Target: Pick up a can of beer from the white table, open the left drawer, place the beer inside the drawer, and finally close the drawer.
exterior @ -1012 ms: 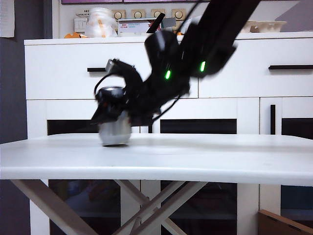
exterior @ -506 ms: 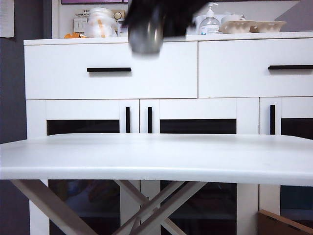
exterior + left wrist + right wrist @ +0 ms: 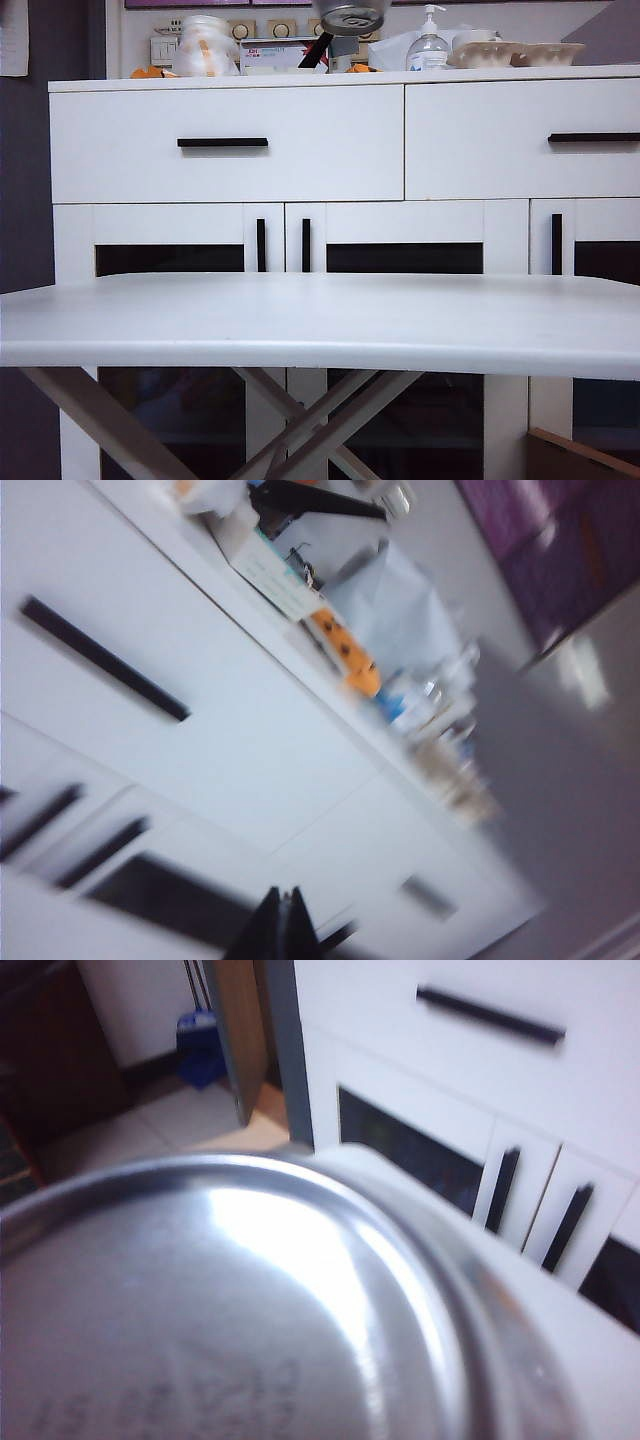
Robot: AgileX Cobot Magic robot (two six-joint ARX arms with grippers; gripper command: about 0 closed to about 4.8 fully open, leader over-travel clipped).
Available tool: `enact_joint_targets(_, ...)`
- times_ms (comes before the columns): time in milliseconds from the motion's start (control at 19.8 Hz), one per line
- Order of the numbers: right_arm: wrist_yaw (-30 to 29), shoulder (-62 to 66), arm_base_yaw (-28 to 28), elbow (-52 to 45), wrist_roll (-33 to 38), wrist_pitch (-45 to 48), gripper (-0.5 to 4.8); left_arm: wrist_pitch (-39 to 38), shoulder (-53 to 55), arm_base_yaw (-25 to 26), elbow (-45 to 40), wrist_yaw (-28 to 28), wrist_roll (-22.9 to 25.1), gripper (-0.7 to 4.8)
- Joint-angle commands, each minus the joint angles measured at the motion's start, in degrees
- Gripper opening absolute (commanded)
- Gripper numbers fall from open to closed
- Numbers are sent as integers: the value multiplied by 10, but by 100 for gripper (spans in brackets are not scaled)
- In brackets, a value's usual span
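One silver can of beer you see at exterior frame's top centre, shiny base showing. Right gripper unseen, jaws wide, seemingly holding can. Left gripper jaws together, empty, facing left drawer.

I am in a home room. Past my fingers stands a white cabinet with drawers and glass doors. On top sit a soap bottle and bowls.

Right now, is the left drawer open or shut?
Shut: the left drawer front sits flush with the right drawer beside it.
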Motion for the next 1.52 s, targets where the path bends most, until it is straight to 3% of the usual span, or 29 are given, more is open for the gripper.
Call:
enact_joint_targets(51, -4, -17, 2, 6, 2, 23, 129, 120, 73, 0, 2, -32, -122, -6)
enact_joint_targets(253, 2, -20, 2, 6, 2, 23, 129, 207, 183, 0, 19, -88, -218, -6)
enact_joint_targets(557, 38, -28, 2, 6, 2, 26, 129, 221, 313, 0, 169, -66, -221, -6)
enact_joint_targets(961, 59, -46, 2, 6, 2, 25, 129, 137, 408, 0, 330, -65, -223, -1)
enact_joint_targets(1063, 58, -47, 2, 6, 2, 24, 129, 111, 417, 0, 343, -84, -255, 149)
enact_joint_targets(1113, 59, -48, 2, 6, 2, 24, 129, 102, 425, 0, 345, -92, -285, 317)
enact_joint_targets(1164, 59, -49, 2, 6, 2, 23, 129, 103, 430, 0, 345, -93, -296, 353)
enact_joint_targets(1316, 58, -51, 2, 6, 2, 24, 129, 105, 461, 0, 345, -93, -348, 355)
enact_joint_targets(1518, 59, -52, 2, 6, 2, 20, 129, 123, 505, 0, 364, -79, -352, 355)
